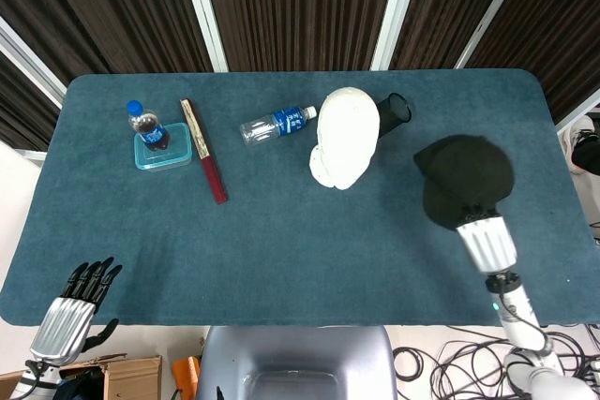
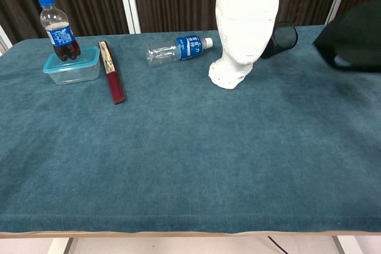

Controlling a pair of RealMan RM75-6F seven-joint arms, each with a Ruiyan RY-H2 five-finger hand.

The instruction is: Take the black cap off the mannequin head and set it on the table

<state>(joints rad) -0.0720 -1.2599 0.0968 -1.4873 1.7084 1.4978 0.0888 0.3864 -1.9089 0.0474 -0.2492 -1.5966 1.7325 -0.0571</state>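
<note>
The black cap (image 1: pixel 465 178) is off the white mannequin head (image 1: pixel 345 136) and hangs over the table's right part, held from below by my right hand (image 1: pixel 485 239). In the chest view the black cap (image 2: pixel 355 35) shows at the right edge, above the cloth, to the right of the bare mannequin head (image 2: pixel 246 21). My right hand's fingers are hidden under the cap. My left hand (image 1: pixel 70 314) is off the table's front left corner, holding nothing, fingers straight.
On the teal table (image 1: pixel 281 231): a clear water bottle (image 1: pixel 275 125) lying on its side, a dark red folded fan (image 1: pixel 204 150), a cola bottle (image 1: pixel 147 125) standing on a plastic box (image 1: pixel 162 149), and a tipped black cup (image 1: pixel 395 111) behind the mannequin.
</note>
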